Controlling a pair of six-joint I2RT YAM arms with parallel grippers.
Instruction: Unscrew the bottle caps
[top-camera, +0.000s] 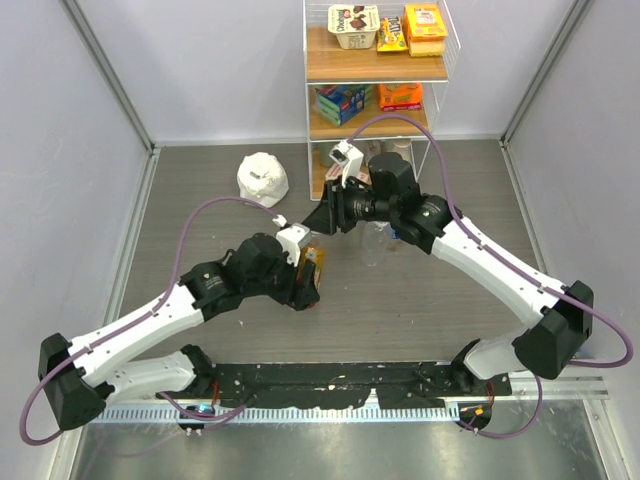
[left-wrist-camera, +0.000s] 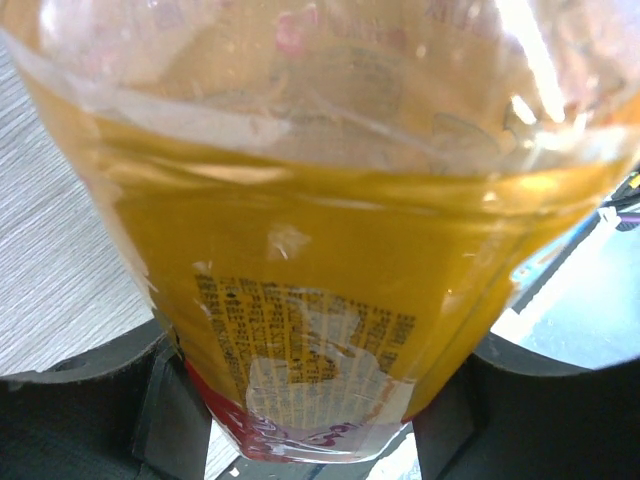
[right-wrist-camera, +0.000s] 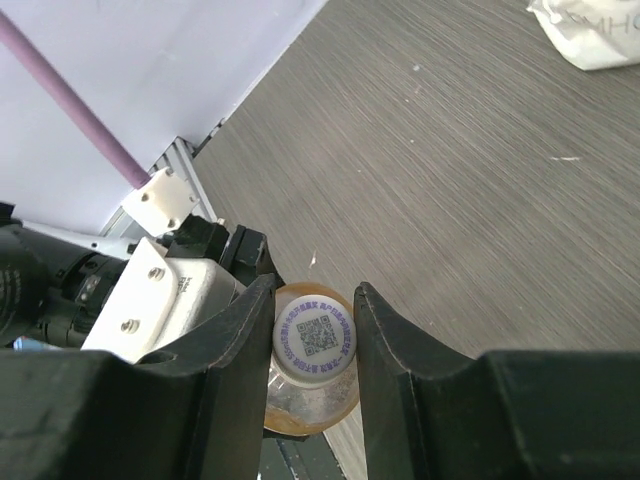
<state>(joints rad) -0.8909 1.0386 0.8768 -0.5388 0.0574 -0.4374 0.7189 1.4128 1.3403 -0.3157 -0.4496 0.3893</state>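
We find a QR code (right-wrist-camera: 318, 333) printed on top of the white cap (right-wrist-camera: 300, 366), ringed by small purple characters too fine to read. On the amber bottle (left-wrist-camera: 330, 240), the yellow label (left-wrist-camera: 300, 345) bears a block of tiny dark print that is too blurred to read. Grey letters on the white bag (right-wrist-camera: 590, 40) are cut off at the edge. Bright branding on the packages (top-camera: 353, 25) on the shelf (top-camera: 325, 66) is too small to read.
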